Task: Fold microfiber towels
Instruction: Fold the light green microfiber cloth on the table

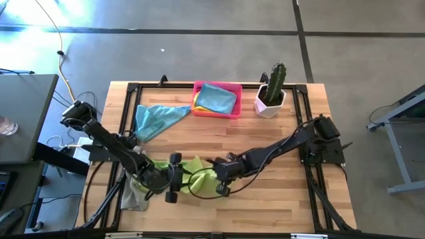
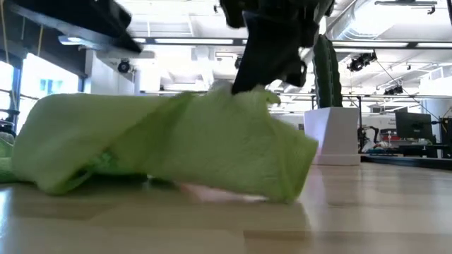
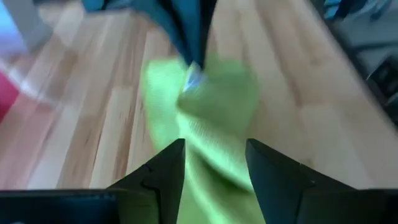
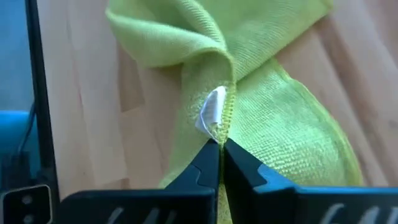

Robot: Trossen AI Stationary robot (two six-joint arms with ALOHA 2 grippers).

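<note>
At the tabletop's (image 1: 265,143) far edge, a pink tray (image 1: 229,111) holds a blue towel (image 1: 216,98); another blue towel (image 1: 154,118) lies left. Near the front, the right hand (image 4: 219,149) pinches the green towel (image 1: 199,174); the left hand (image 3: 214,165), fingers spread, straddles it.

No legible text, brand, number or sign appears in any view. The only label present is a small white tag (image 4: 213,112) sewn to the hem of the lime green towel (image 4: 273,112), located directly ahead of the closed fingertips of the right gripper (image 4: 221,149). Its face shows no readable print.
</note>
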